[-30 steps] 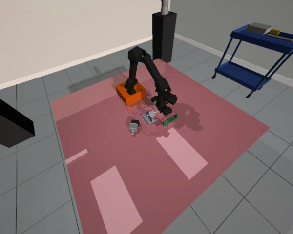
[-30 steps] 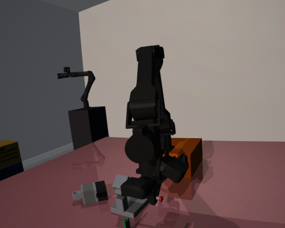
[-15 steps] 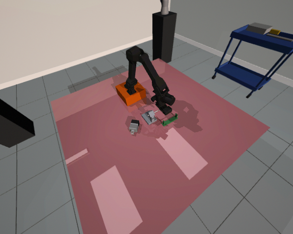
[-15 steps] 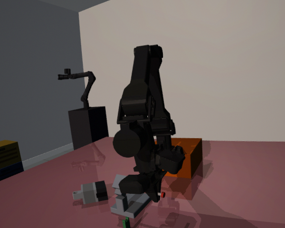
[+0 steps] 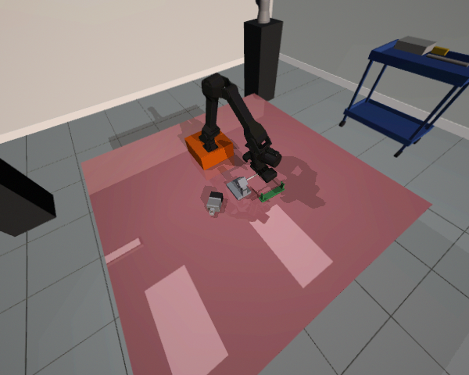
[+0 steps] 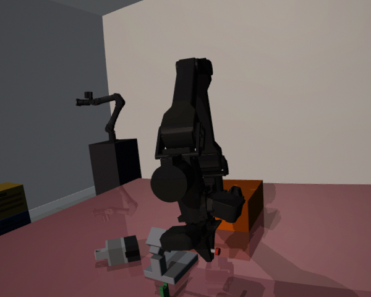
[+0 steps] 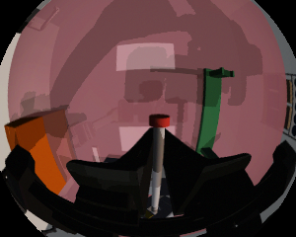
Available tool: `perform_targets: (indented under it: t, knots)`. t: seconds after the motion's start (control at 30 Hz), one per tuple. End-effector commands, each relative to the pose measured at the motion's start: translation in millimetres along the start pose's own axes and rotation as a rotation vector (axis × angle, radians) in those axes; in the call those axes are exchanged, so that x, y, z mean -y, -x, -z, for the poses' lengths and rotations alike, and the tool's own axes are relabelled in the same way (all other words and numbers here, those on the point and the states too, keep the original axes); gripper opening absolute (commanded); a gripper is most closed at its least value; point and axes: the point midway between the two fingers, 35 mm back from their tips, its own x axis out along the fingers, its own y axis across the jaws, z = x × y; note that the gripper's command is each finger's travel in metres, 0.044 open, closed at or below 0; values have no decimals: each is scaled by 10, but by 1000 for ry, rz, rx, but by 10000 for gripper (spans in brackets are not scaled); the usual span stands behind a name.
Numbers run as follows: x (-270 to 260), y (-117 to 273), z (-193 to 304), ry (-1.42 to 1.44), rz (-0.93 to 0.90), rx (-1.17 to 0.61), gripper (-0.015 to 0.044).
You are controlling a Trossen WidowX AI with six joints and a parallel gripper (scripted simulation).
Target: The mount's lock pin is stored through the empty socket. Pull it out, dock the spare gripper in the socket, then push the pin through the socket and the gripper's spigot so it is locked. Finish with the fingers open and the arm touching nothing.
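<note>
My gripper (image 5: 266, 176) (image 6: 210, 252) (image 7: 156, 132) is shut on the lock pin, beside the grey mount. The lock pin (image 5: 252, 177) (image 7: 158, 158) has a pale shaft and a red head, which sticks out past the fingers in the wrist view; the red head (image 6: 217, 251) also shows in the exterior view. In the top view the shaft runs from the fingers to the mount's socket block (image 5: 241, 182) (image 6: 155, 236); how deep it sits is hidden. The mount's grey base (image 5: 234, 190) (image 6: 187, 262) stands on the mat. The spare gripper (image 5: 214, 201) (image 6: 116, 251), grey and black, lies apart from the mount.
A green holder (image 5: 272, 194) (image 6: 164, 290) (image 7: 210, 111) with upright ends stands near the mount, close to my gripper. The arm's orange base block (image 5: 210, 155) (image 6: 243, 204) (image 7: 37, 148) is behind. A blue cart (image 5: 388, 116) and dark pedestals are farther off.
</note>
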Motion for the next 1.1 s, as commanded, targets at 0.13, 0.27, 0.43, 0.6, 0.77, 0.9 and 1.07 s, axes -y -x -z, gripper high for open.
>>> perform_targets:
  t: [0.13, 0.27, 0.43, 0.6, 0.77, 0.9, 1.07]
  knots:
    - [16, 15, -69, -6, 1, 5, 0]
    - [14, 10, -103, -7, 1, 5, 0]
    - [13, 1, -140, -8, 1, 4, 0]
    - [16, -8, -185, -9, 0, 3, 0]
    - [19, -13, -225, -10, -1, 2, 0]
    - [19, -19, -260, -11, -3, 2, 0]
    - [22, -27, -302, -12, -5, 1, 0]
